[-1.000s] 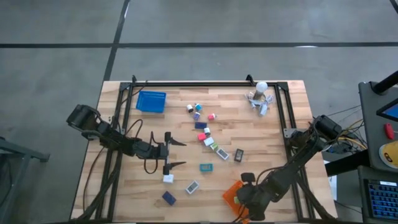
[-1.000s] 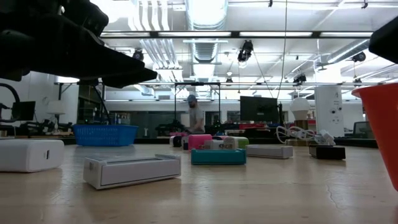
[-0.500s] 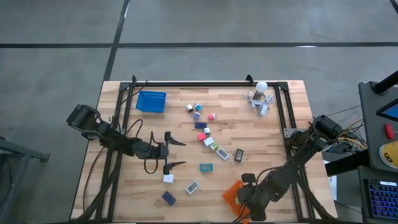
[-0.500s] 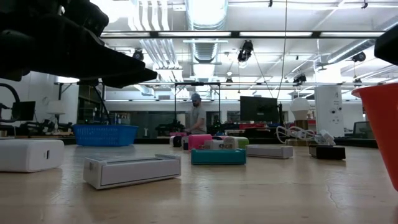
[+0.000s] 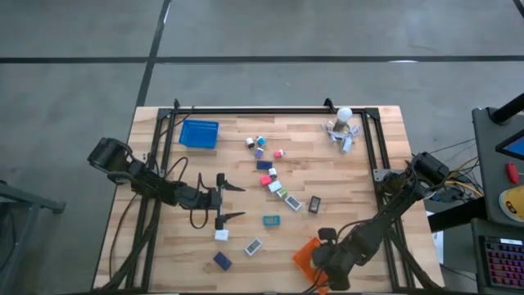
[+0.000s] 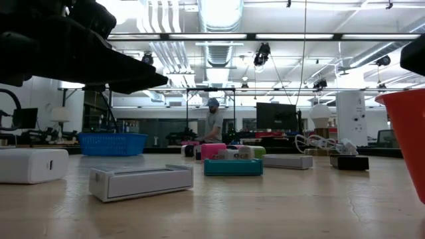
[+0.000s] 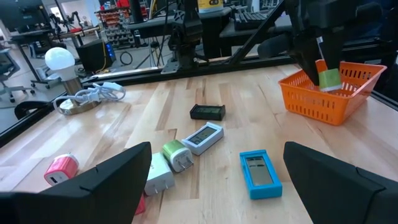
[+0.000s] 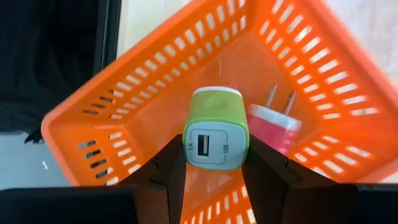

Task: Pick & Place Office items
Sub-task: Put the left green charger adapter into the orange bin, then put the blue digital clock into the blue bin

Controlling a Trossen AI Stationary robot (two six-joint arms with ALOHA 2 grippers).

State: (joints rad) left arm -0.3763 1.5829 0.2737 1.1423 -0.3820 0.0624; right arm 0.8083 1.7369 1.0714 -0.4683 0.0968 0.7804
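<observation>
Right end effector (image 8: 214, 163): clamped on green charger (image 8: 216, 137), fingers (image 8: 169, 167) pressed on both its sides; over orange basket (image 5: 309, 256) near table's front edge, right of centre.
Green charger: white face with port toward wrist camera, held above basket's inside.
Pink charger (image 8: 275, 127): lying in orange basket, prongs up-slope toward one wall, just beside green charger in wrist view.
Left end effector (image 5: 230, 202): spread wide, holding nothing; above table's left half, pointing toward centre.
Items on table (image 5: 352, 176): white block (image 5: 222, 235) just in front of left end effector; dark blue block (image 5: 222, 260) near front edge; grey-white box (image 5: 253, 246) beside it; teal box (image 5: 271, 220) at centre; dark grey box (image 5: 314, 204) right of it.
Cluster toward back: small red, pink, white and blue pieces, hard to sort from above.
Blue basket (image 5: 199, 133): back-left corner.
White bulb lamp with cable (image 5: 341, 131): back-right corner.
</observation>
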